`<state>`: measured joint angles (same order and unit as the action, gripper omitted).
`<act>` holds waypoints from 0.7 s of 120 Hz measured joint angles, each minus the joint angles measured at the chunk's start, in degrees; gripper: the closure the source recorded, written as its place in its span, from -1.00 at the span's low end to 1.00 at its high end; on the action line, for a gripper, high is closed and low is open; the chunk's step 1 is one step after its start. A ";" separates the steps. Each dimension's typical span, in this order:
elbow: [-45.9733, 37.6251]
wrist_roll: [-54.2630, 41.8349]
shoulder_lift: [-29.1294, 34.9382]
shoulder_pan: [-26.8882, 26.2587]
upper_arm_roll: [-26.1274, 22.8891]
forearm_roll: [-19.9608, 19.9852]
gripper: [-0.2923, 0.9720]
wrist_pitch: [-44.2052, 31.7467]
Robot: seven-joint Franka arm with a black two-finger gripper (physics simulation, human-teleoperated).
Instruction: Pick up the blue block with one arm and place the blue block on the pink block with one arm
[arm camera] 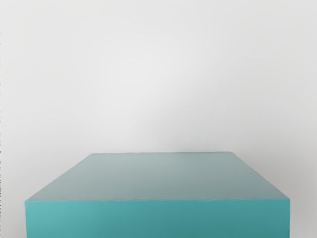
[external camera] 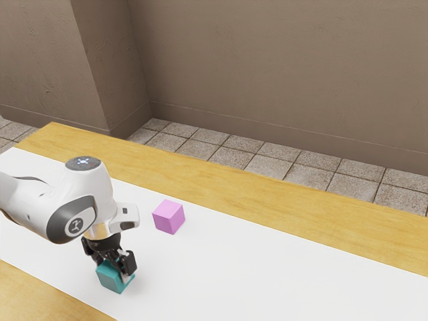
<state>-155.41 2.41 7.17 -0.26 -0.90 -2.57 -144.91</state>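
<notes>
One blue block point(external camera: 114, 279) sits beneath the jaws for pickup, pink block point(external camera: 168, 217) farther right; whether they clench, I cannot tell.

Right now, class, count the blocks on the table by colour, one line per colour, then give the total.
blue block: 1
pink block: 1
Total: 2

a wooden table point(external camera: 267, 194) with a white mat point(external camera: 267, 267) stands on a grey tiled floor point(external camera: 301, 164) before tan plaster walls point(external camera: 267, 60).
</notes>
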 joint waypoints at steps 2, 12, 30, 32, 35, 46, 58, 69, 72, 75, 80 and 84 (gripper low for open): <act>0.00 0.00 0.01 0.00 0.01 0.00 -0.28 0.00; 0.00 0.00 0.08 0.00 0.02 0.02 -0.20 -0.01; 0.00 0.03 0.11 0.00 0.02 -0.02 -0.13 -0.01; 0.00 0.04 0.09 0.00 0.02 -0.03 -0.12 -0.02; 0.00 0.05 0.06 0.00 0.02 -0.04 -0.12 -0.02; 0.00 0.13 0.05 0.01 0.01 -0.10 -0.10 -0.03; 0.00 0.25 0.65 0.01 0.01 -0.18 -0.09 0.14; 0.01 0.40 1.90 0.01 -0.05 -0.23 -0.08 0.62; 0.06 0.45 2.45 0.01 -0.06 -0.25 -0.08 0.91; 0.21 0.49 2.95 -0.02 -0.06 -0.26 -0.08 1.23; 0.82 0.56 3.53 -0.01 -0.07 -0.29 -0.07 1.86; 1.49 0.61 3.79 0.01 -0.09 -0.30 -0.07 2.43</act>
<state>-153.92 3.02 10.95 -0.26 -0.99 -2.87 -142.48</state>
